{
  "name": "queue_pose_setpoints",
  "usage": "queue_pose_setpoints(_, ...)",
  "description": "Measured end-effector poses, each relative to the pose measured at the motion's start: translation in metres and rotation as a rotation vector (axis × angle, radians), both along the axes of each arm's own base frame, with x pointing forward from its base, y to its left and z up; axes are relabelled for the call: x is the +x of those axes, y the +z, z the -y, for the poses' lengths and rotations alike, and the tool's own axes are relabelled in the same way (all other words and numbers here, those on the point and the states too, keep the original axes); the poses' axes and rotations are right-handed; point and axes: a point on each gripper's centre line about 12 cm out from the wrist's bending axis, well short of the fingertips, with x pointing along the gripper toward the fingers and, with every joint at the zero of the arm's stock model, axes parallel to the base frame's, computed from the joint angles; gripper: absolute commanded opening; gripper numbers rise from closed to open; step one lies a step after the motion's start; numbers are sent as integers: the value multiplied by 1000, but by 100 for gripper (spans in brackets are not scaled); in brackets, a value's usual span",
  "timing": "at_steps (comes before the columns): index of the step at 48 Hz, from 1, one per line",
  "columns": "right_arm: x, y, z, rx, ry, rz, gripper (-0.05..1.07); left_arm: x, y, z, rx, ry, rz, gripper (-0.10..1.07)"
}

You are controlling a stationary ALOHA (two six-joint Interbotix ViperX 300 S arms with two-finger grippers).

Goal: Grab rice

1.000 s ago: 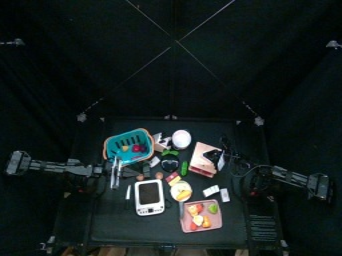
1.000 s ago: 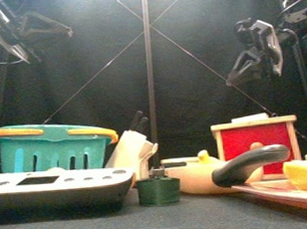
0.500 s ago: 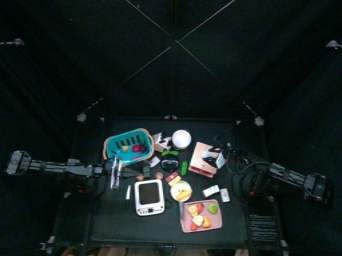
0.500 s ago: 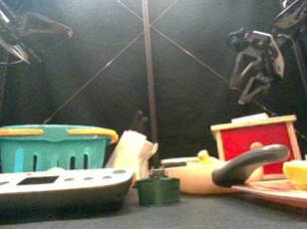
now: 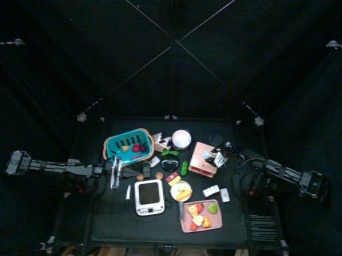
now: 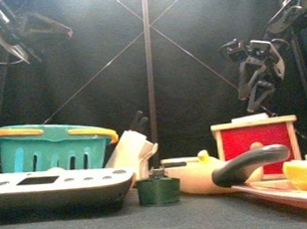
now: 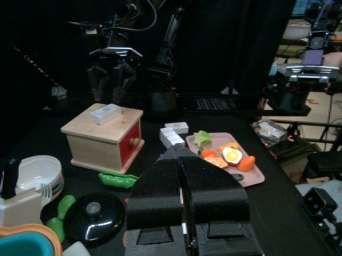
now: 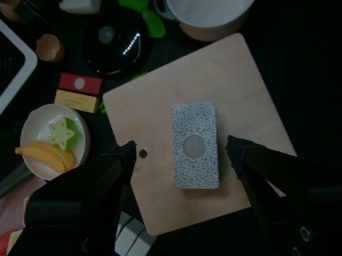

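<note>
The rice (image 5: pixel 205 157) is a small pale speckled block, lying on a wooden box with a red front at the table's middle right; it shows in the front view (image 6: pixel 256 146), the left wrist view (image 7: pixel 100 140) and the right wrist view (image 8: pixel 254 90). My right gripper (image 5: pixel 227 158) hangs open just above the box (image 6: pixel 259 106), its jaws apart on either side of the block (image 8: pixel 187 158), touching nothing. My left gripper (image 5: pixel 104 172) rests shut and empty at the table's left edge (image 7: pixel 185 172).
A teal basket (image 5: pixel 127 146) and a round white bowl (image 5: pixel 181 138) stand behind and left of the wooden box. A white toy cooktop and a plate of fruit (image 5: pixel 201 213) lie in front. A cream pan with a black handle (image 6: pixel 247 164) and a small green cup (image 6: pixel 159 191) stand near the front.
My right gripper has swung in from the right and come down over the rice. The left arm has not moved.
</note>
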Motion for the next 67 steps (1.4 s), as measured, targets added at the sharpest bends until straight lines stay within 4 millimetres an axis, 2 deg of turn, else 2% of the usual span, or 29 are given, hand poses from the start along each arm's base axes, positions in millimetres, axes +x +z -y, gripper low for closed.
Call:
queue_pose_setpoints(9, 3, -12, 1, 26, 12, -58, 100, 0, 0, 0, 0, 2, 0, -2)
queue_pose_setpoints(22, 3, -19, 3, 9, 24, -89, 97, 0, -2, -1, 0, 3, -5, -2)
queue_pose_setpoints(37, 1, -32, 2, 9, 25, -108, 78, -1, -5, -1, 0, 5, -12, -2)
queue_pose_setpoints(50, 1, -34, 3, 4, 23, -104, 68, -1, -6, -2, 0, 11, -14, -2)
queue_pose_setpoints(67, 10, -23, -4, 17, 39, -54, 68, -1, -5, -4, 0, 20, -12, -2)
